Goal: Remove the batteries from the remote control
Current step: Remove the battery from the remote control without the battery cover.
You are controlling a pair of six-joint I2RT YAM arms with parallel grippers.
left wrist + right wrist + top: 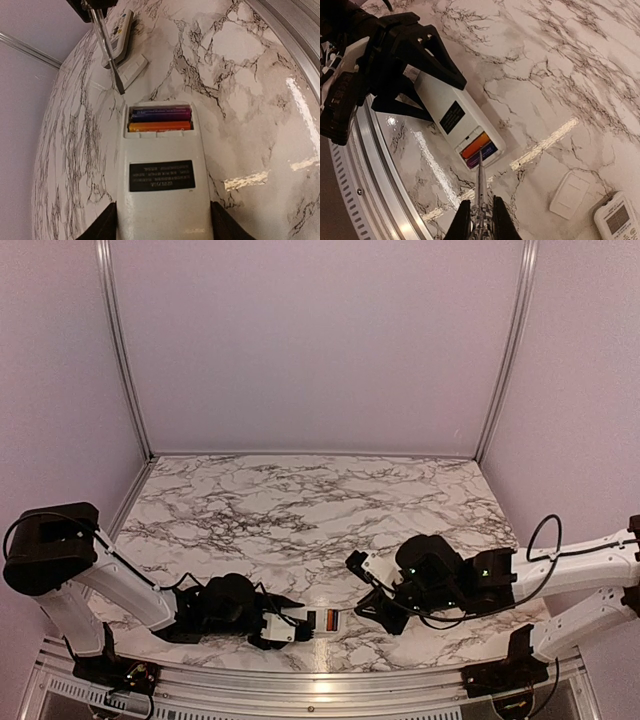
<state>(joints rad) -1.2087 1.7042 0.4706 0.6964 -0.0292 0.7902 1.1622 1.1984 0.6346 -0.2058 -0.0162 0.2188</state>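
The left fingers [102,225] stand partly open, clamped on the sides of the remote control [162,190], held back-up. Its uncovered compartment, at the end away from them, holds two batteries [160,120], one orange, one dark purple. The right fingers [462,222] are closed tight on a thin metal tool [480,185], its tip just beside the batteries.

white marble-look table [300,500], grey veins, glossy, light streaks on the surface. near my edge lies the remote [451,116]: white, flat, back side up, black label on the back, battery bay uncovered. well apart from it, toward my right side, a small flat white cover piece [569,195] lies on its own. just beside that is a second remote [617,220], white, small screen facing up, cut off by the frame. a metal rail [375,165] runs along the near edge.
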